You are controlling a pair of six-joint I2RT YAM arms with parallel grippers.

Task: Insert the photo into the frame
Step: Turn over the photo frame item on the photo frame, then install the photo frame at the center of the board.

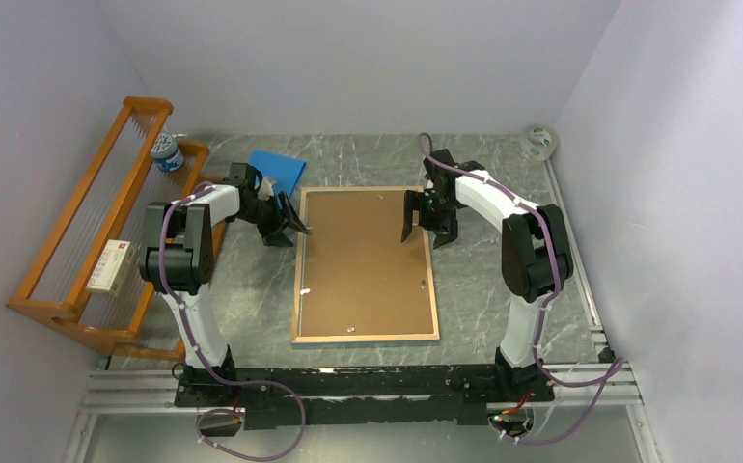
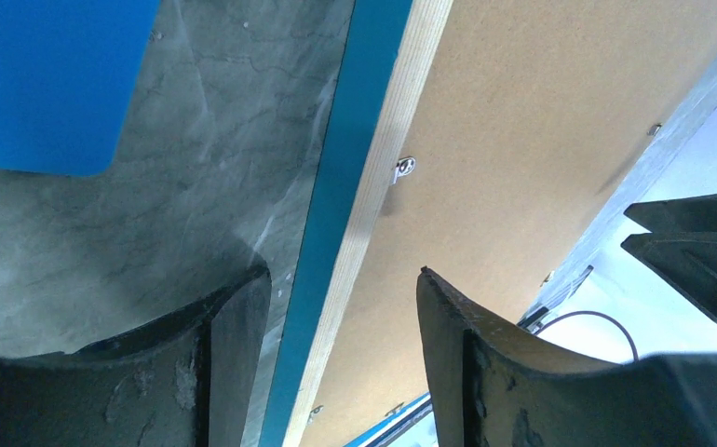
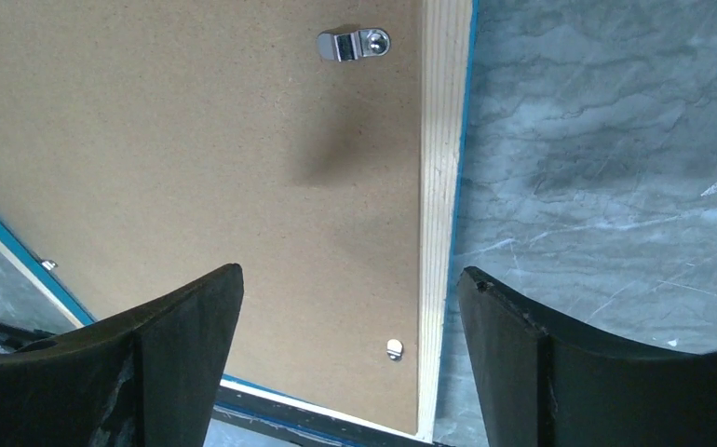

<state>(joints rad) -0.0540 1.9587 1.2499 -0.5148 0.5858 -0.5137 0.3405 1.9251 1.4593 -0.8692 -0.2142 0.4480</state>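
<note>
The frame [image 1: 297, 289] lies face down in the middle of the table, its light wood back up and its turquoise side edge [image 2: 341, 168] showing. A brown backing board [image 1: 363, 260] fills it, with small metal clips [image 3: 353, 44] along the rim. The photo is hidden. My left gripper [image 1: 295, 222] is open at the frame's far left edge, and in the left wrist view its jaws [image 2: 342, 279] straddle the wooden rim [image 2: 383, 158]. My right gripper [image 1: 421, 224] is open over the far right edge, its jaws [image 3: 351, 279] astride the rim [image 3: 440, 140].
A blue pad [image 1: 278, 169] lies behind the frame's far left corner. An orange wooden rack [image 1: 88, 222] stands along the left, with a small box [image 1: 112, 267] and a blue-and-white container [image 1: 166, 152] on it. A tape roll [image 1: 539, 142] sits at the back right.
</note>
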